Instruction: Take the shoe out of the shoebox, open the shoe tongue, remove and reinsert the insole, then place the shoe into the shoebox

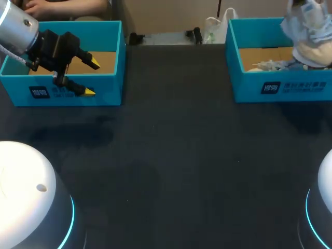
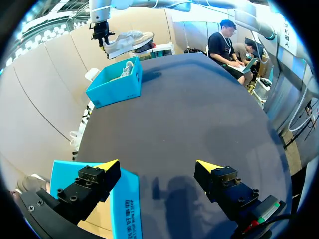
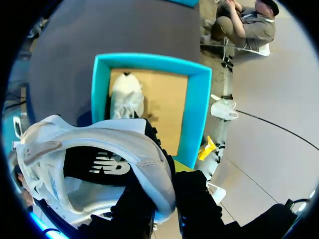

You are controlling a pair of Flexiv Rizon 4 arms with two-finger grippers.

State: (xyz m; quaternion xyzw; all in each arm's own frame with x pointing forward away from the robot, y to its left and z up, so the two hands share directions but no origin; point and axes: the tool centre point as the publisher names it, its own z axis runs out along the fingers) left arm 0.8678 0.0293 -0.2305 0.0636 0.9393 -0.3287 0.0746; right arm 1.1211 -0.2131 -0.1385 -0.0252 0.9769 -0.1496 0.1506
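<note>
Above the box (image 1: pixel 249 85), the shoe (image 1: pixel 310 44) hangs clamped in the right fingers (image 3: pixel 195 199), left fingers (image 2: pixel 99 175) wide; tongue, insole and reboxing apparently remain.

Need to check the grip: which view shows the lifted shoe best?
Right wrist view: the shoe fills it, rim clamped in the right gripper. Head view cuts it off at the edge; left wrist view shows it whole but tiny.
</note>
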